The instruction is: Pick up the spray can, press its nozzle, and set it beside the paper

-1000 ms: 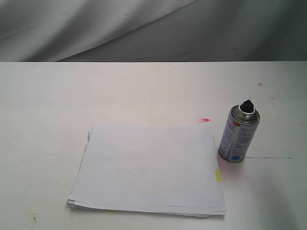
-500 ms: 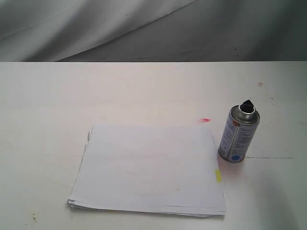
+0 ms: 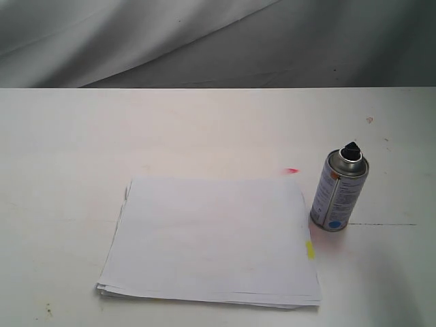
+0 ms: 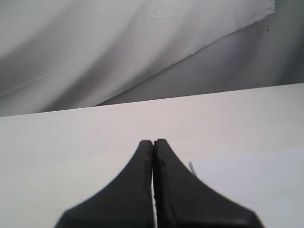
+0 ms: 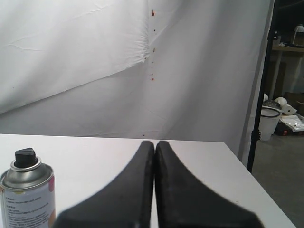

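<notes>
The spray can (image 3: 338, 191) stands upright on the white table, just right of the paper (image 3: 212, 238); its black nozzle (image 3: 351, 150) tops the silver dome. A yellow mark (image 3: 310, 249) sits at the paper's right edge. Neither arm shows in the exterior view. In the right wrist view my right gripper (image 5: 155, 143) is shut and empty, with the spray can (image 5: 27, 197) and nozzle (image 5: 25, 156) off to one side of it, apart from the fingers. My left gripper (image 4: 153, 142) is shut and empty above the table, with a corner of the paper (image 4: 256, 183) beside it.
A small red mark (image 3: 292, 170) lies on the table (image 3: 204, 129) behind the paper. A grey cloth backdrop (image 3: 170, 41) hangs beyond the table's far edge. In the right wrist view a black stand pole (image 5: 260, 85) and clutter lie past the table's end.
</notes>
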Available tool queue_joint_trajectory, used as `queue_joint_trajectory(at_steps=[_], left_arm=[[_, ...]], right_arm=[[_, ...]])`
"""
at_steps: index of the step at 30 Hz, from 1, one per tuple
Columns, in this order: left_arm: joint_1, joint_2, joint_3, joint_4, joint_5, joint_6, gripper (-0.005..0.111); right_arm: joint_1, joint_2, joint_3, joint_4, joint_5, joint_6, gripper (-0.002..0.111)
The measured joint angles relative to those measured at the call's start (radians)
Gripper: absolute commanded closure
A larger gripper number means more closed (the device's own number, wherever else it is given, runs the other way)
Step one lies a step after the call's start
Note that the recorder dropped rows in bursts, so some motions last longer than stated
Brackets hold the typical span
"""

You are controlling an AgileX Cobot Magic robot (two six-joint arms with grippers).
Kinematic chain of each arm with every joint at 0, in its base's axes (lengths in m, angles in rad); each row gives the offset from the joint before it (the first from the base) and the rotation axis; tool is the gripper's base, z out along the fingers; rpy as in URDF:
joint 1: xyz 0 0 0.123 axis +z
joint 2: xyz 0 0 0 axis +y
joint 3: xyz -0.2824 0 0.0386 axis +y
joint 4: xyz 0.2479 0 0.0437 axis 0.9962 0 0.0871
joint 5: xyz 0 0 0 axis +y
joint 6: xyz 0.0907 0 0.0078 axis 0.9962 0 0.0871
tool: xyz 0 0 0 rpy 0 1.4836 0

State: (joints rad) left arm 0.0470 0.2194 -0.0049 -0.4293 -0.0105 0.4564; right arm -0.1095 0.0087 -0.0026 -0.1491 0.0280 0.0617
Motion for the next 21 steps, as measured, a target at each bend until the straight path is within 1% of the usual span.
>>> queue_joint_trajectory(at_steps=[5,9,21], left_arm=[[0.0,-0.016,0.0,0.044,0.072,-0.004,0.107],[0.0,-0.016,0.0,0.046,0.14,-0.004,0.107],[0.0,-0.016,0.0,0.046,0.143,-0.004,0.107]], right_arm=[[0.0,0.0,0.0,0.0,0.0,0.0,0.108],[0.0,0.0,0.0,0.0,0.0,0.0,0.108],[0.0,0.0,0.0,0.0,0.0,0.0,0.108]])
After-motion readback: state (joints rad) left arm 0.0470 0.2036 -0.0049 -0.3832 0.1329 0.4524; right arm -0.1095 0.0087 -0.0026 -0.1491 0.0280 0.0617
